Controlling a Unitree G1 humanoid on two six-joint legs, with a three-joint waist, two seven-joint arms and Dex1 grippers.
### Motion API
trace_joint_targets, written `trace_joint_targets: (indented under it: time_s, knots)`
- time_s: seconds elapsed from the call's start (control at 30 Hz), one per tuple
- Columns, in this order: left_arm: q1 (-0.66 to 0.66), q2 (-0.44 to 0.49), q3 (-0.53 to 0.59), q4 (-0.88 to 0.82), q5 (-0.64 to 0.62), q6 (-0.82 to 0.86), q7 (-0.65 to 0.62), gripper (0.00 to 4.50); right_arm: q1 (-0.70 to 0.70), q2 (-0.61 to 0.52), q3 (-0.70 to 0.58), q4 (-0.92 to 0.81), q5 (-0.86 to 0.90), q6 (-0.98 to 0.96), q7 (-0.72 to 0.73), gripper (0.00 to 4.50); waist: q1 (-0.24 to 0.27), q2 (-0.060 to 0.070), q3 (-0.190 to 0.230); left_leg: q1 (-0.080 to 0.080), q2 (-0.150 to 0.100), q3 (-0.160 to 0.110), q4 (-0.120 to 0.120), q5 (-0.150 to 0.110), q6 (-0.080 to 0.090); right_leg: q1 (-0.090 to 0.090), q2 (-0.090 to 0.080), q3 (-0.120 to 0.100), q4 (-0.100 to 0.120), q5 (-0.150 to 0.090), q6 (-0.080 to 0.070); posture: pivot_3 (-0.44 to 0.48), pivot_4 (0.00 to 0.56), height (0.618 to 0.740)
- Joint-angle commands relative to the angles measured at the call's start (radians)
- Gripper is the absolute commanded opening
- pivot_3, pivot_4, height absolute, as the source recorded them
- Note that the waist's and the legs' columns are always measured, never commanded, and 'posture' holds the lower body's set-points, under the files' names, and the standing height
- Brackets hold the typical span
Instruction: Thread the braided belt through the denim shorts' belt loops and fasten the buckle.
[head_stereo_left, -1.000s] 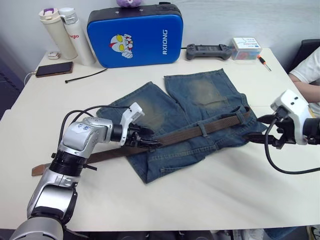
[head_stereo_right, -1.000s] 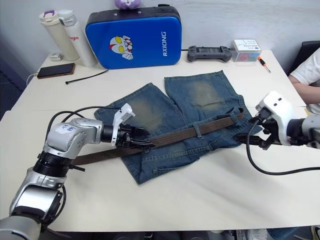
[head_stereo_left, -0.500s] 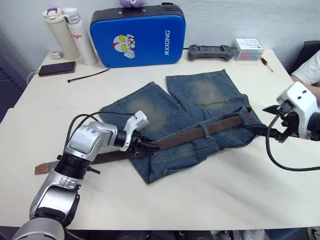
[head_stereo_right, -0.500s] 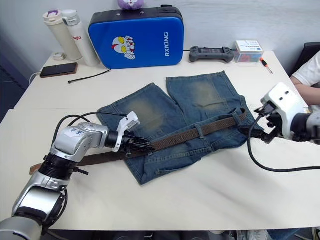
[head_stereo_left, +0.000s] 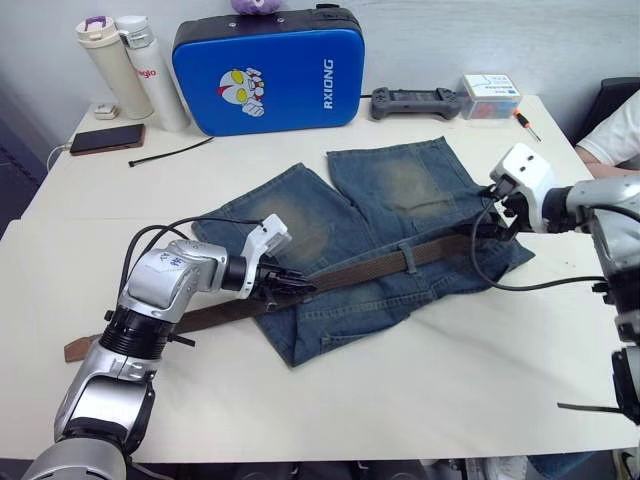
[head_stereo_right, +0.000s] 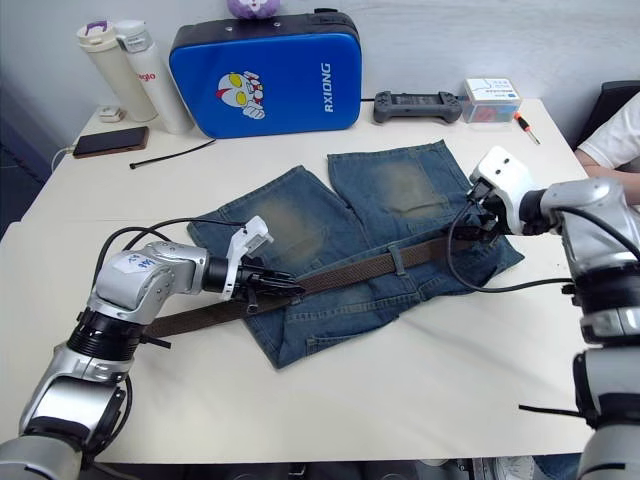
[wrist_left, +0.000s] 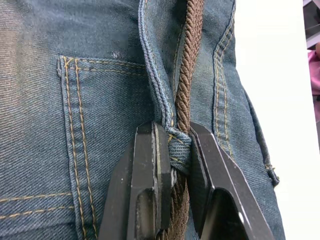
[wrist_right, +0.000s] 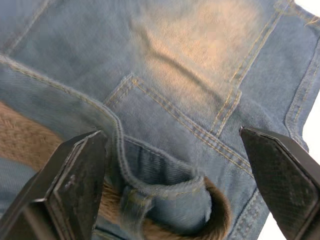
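My left gripper (wrist_left: 172, 165) pinches a blue denim belt loop (wrist_left: 178, 150) around the dark-brown braided belt (head_stereo_left: 360, 271); my right gripper (wrist_right: 170, 165), spread wide, hovers over the blue denim shorts (head_stereo_left: 400, 200) — any tug could bunch them.

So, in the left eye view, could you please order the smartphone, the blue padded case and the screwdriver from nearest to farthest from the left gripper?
1. Blue padded case, back centre, nearest the left gripper.
2. Smartphone, back left.
3. Screwdriver, far right corner.
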Motion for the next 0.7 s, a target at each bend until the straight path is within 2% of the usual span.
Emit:
trace_joint_targets:
  time_s: [0.03, 0.07, 0.13, 0.27, 0.33, 0.53, 0.7]
  knots:
    - [-0.001, 0.003, 0.03, -0.052, -0.021, -0.003, 0.005, 0.23, -0.058, -0.012, 0.042, 0.102, -0.078, -0.036, 0.094, 4.0, 0.0, 0.0, 0.0, 0.0, 0.0, 0.0, 0.0, 0.0, 0.0, 0.0, 0.0, 0.0, 0.0, 0.0, 0.0, 0.0, 0.15, 0.74]
    - [0.001, 0.005, 0.032, -0.056, -0.021, -0.003, 0.007, 0.23, -0.069, -0.014, 0.047, 0.115, -0.086, -0.035, 0.122, 3.79, 0.0, 0.0, 0.0, 0.0, 0.0, 0.0, 0.0, 0.0, 0.0, 0.0, 0.0, 0.0, 0.0, 0.0, 0.0, 0.0, 0.15, 0.74]
    - [0.004, 0.01, 0.037, -0.067, -0.023, 0.002, 0.007, 0.23, -0.079, -0.026, 0.055, 0.123, -0.104, -0.047, 0.167, 2.92, -0.001, 0.0, 0.0, 0.0, 0.0, 0.0, 0.0, 0.0, 0.0, 0.0, 0.0, 0.0, 0.0, 0.0, 0.0, 0.0, 0.15, 0.74]
    - [0.007, 0.033, 0.035, -0.087, -0.019, -0.005, -0.005, 0.23, -0.074, -0.056, 0.049, 0.121, -0.12, -0.047, 0.243, 0.86, -0.001, 0.0, 0.0, 0.0, 0.0, 0.0, 0.0, 0.0, 0.0, 0.0, 0.0, 0.0, 0.0, 0.0, 0.0, 0.0, 0.15, 0.74]
    - [0.003, 0.04, 0.034, -0.093, -0.022, -0.007, -0.01, 0.23, -0.061, -0.069, 0.048, 0.118, -0.13, -0.053, 0.258, 0.06, -0.001, 0.0, 0.0, 0.0, 0.0, 0.0, 0.0, 0.0, 0.0, 0.0, 0.0, 0.0, 0.0, 0.0, 0.0, 0.0, 0.15, 0.74]
    - [-0.031, 0.063, 0.03, -0.086, -0.022, -0.031, -0.03, 0.23, -0.017, -0.081, 0.024, 0.067, -0.13, -0.062, 0.252, 0.0, 0.0, 0.0, 0.0, 0.0, 0.0, 0.0, 0.001, 0.0, 0.0, 0.0, 0.0, 0.0, 0.0, 0.0, 0.0, 0.0, 0.15, 0.74]
    - [-0.129, 0.093, 0.03, 0.106, 0.097, -0.232, -0.016, 0.23, -0.062, -0.025, -0.042, 0.077, -0.117, -0.078, 0.124, 0.0, -0.003, 0.0, 0.0, 0.0, 0.0, 0.0, 0.001, 0.0, -0.001, 0.0, 0.0, 0.0, -0.001, 0.0, 0.0, 0.0, 0.15, 0.74]
